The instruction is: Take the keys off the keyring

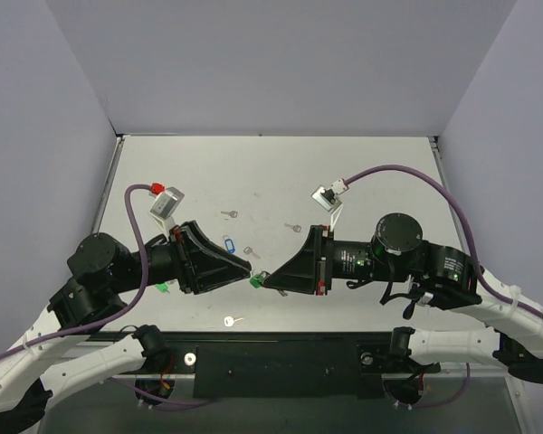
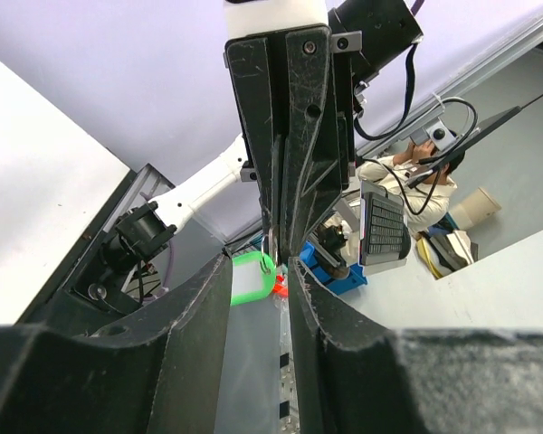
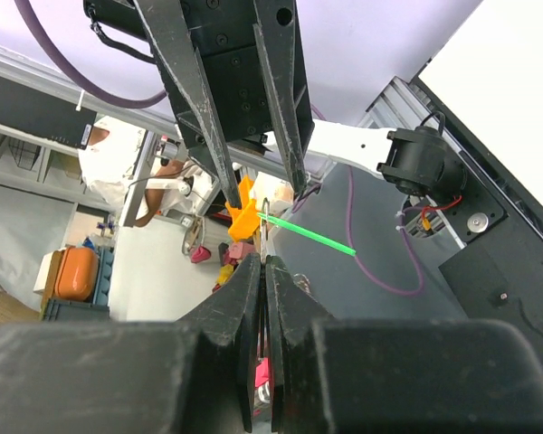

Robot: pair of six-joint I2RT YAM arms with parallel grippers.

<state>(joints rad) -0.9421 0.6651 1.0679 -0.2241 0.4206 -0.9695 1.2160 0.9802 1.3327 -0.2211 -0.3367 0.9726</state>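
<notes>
In the top external view, the left claw [image 1: 251, 269] is seen with its fingers parted and nothing gripped between them. Just right of its tips, the light-green keyring [image 1: 259, 278] is held above the desk [image 1: 344, 163]. Its thin metal ring is pinched by the right claw [image 1: 266, 283], whose fingers are pressed together. Whether the keys hang on it cannot be told.

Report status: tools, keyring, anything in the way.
Right tool shut on keyring. Left tool, jaws apart at it, grip unclear. Loose keys and blue tag lie nearby on the table, untouched.
</notes>
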